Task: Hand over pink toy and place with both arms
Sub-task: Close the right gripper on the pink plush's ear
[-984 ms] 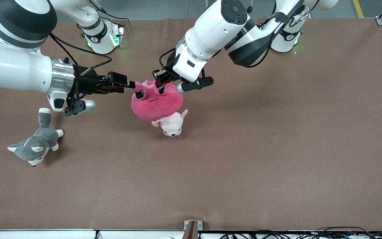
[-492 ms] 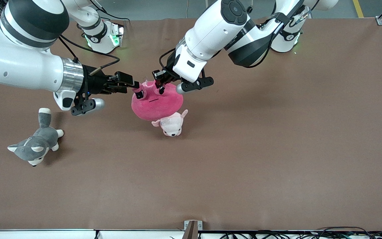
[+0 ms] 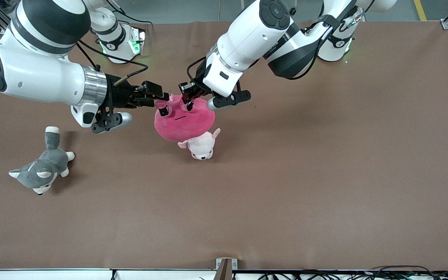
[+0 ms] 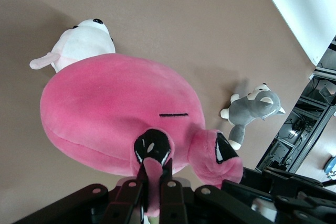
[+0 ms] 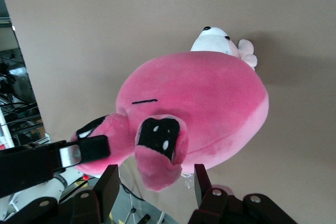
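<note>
The pink toy [image 3: 185,120] hangs in the air with the small pale pink-and-white plush at its lower edge. My left gripper [image 3: 188,102] is shut on one of the toy's upper nubs; the left wrist view shows the left gripper [image 4: 155,181] pinching that nub, with the toy [image 4: 110,114] hanging below it. My right gripper [image 3: 161,99] is open at the toy's other nub, on the side toward the right arm's end. In the right wrist view the right gripper [image 5: 155,184] has its jaws spread wide on either side of a nub of the toy [image 5: 210,98], not touching it.
A small pale pink-and-white plush [image 3: 201,146] hangs in the air at the toy's lower edge. A grey and white dog plush [image 3: 39,171] lies toward the right arm's end, nearer the front camera.
My right arm has moved toward the toy, and its open fingers now straddle the nub. The left gripper and the toy have stayed in place.
</note>
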{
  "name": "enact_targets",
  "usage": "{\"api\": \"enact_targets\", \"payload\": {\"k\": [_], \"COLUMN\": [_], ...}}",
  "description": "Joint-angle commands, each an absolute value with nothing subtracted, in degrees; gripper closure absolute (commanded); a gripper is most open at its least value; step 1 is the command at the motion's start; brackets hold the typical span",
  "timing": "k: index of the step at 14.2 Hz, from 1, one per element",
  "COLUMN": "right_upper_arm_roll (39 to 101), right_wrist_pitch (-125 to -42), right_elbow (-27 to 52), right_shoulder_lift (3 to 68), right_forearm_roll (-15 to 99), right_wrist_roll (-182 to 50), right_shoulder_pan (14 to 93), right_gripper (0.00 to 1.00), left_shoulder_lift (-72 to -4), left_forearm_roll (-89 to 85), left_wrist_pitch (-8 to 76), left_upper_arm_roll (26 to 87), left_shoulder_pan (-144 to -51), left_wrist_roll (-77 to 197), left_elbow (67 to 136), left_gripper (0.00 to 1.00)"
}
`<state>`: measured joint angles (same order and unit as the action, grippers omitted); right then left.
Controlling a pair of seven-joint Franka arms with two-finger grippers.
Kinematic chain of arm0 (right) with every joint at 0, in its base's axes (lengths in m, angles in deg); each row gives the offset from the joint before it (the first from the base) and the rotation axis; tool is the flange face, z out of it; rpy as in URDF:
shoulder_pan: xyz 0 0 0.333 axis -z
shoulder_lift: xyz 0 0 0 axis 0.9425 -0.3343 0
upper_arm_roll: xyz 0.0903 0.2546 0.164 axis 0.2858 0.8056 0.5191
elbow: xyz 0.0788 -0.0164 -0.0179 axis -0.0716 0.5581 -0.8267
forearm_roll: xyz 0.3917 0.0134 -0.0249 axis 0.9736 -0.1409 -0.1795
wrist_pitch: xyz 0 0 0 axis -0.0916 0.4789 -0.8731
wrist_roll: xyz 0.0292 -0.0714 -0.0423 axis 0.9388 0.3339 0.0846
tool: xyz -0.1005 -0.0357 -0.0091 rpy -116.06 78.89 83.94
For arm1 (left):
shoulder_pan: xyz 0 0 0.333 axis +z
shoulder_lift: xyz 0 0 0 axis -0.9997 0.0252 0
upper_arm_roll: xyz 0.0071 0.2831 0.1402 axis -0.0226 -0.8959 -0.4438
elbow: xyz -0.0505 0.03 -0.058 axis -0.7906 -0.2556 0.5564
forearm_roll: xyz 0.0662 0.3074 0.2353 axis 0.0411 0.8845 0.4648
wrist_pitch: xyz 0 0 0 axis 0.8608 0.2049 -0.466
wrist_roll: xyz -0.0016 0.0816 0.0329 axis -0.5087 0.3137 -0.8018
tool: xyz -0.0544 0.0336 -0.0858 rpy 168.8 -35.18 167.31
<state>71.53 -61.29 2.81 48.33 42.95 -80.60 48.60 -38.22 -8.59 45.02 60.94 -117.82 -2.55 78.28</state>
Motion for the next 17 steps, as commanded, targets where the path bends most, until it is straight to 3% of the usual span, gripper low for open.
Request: {"api": "enact_targets", "payload": {"k": [1, 17], "right_upper_arm_roll": [71.3, 71.3], "right_wrist_pitch": [-61.7, -64.5], "right_elbow": [2.3, 1.9], "right_shoulder_lift": [47.8, 46.7], "right_forearm_roll": [41.1, 40.7], "right_wrist_roll": [-81.7, -81.7], "right_shoulder_pan": [47.6, 47.0], "right_gripper": [0.34, 0.34], "left_shoulder_lift": [-37.6, -37.5], "left_forearm_roll": [-8.5, -7.2], "left_wrist_pitch": [45.8, 45.8], "left_upper_arm_roll": [60.2, 60.2], "left_shoulder_pan": [-118.8, -118.9], "left_wrist_roll": [-3.8, -3.9], "left_elbow": [76.4, 76.6], "left_gripper": [1.00, 1.00]}}
